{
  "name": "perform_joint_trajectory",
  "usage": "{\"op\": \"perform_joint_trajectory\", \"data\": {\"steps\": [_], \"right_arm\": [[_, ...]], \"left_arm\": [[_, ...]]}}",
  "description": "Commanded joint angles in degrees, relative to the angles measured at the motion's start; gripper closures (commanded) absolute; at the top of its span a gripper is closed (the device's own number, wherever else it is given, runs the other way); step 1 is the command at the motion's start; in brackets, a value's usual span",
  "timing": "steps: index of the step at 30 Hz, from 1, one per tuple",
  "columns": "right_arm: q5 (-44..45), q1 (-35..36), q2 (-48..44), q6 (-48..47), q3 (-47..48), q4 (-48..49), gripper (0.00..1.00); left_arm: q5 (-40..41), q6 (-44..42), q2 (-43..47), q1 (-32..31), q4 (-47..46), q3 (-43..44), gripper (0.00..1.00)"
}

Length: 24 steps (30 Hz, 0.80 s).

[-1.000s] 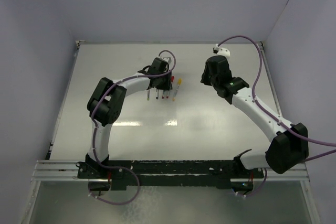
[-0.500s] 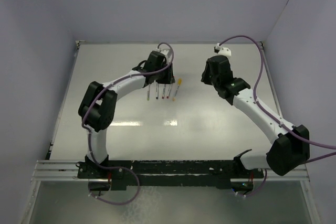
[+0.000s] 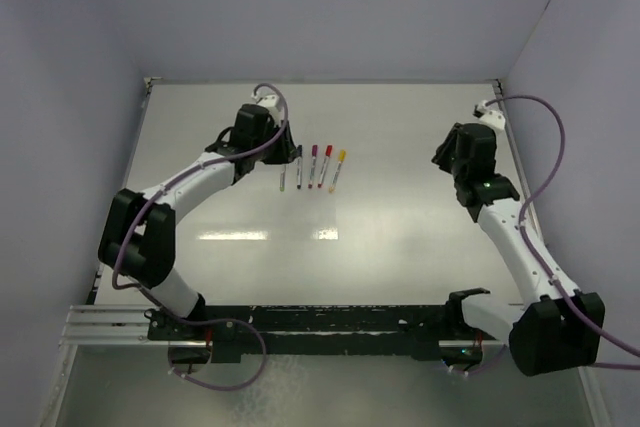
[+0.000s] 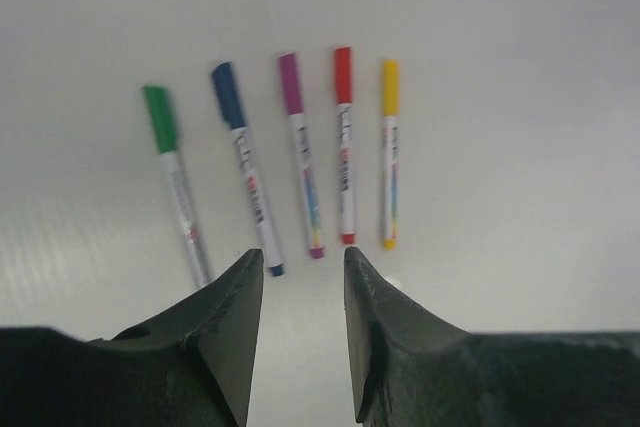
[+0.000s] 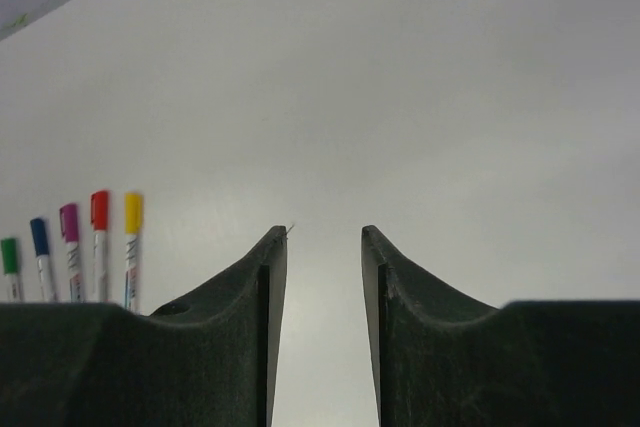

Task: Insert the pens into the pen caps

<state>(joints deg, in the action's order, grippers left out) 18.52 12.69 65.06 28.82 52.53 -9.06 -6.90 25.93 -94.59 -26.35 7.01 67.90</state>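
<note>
A white bench fills the enclosure, its glossy top showing 2 bright glare patches. Pale lavender walls stand on 3 sides. A slotted metal rail runs along its near edge.

The top camera looks down from above the near edge over the pale grey counter. Wrist cameras peer low past black fingers — left near, right far — at the same capped white pens.

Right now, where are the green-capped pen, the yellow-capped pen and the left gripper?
green-capped pen (image 4: 180,192), left wrist view, middle of its white barrel.
yellow-capped pen (image 4: 389,162), left wrist view, middle of its white barrel.
left gripper (image 4: 302,259), left wrist view, the gap midway between its open fingertips.
</note>
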Motion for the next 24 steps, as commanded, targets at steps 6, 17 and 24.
{"op": "perform_joint_trajectory", "data": {"steps": [6, 17, 24], "right_arm": [[-3.43, -16.01, -10.02, 4.28, -8.6, 3.58, 0.61], [6.9, -16.82, -24.24, 7.04, -17.97, 0.36, 0.42], [8.44, -16.82, -25.61, 7.55, -18.62, 0.17, 0.31]], "left_arm": [[8.49, 1.74, 15.97, 11.92, 3.72, -13.16, 0.54], [23.53, 7.68, 30.07, 14.48, 18.15, -21.11, 0.39], [27.25, 5.99, 35.46, 14.48, 22.97, -22.31, 0.34]]}}
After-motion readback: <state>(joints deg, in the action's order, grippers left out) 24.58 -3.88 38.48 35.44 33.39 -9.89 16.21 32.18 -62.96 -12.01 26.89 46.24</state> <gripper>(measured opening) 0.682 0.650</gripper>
